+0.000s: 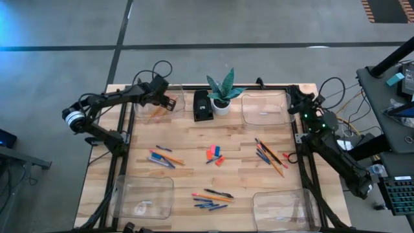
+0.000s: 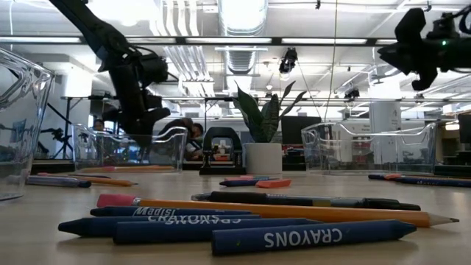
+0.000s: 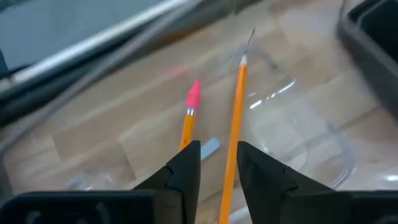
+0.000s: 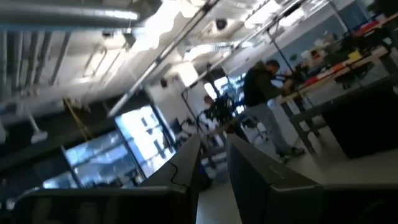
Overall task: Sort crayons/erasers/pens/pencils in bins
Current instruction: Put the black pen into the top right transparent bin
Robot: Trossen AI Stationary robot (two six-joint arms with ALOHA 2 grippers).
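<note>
Wooden slats are carrying the whole job on this table (image 1: 194, 162), with a workshop room behind. Over the far left bin (image 1: 155, 107), the left gripper (image 3: 217, 163) is hanging with its fingers parted around a long orange pencil (image 3: 234, 118); whether they touch it is unclear. Just beside that one, a second pencil (image 3: 189, 115) with a pink eraser tip is lying in the same clear tray. Farther out, blue crayons (image 2: 243, 228) are lying scattered near the front edge. Well apart, the right gripper (image 4: 214, 165) is waiting raised, fingers slightly apart and holding nothing.
</note>
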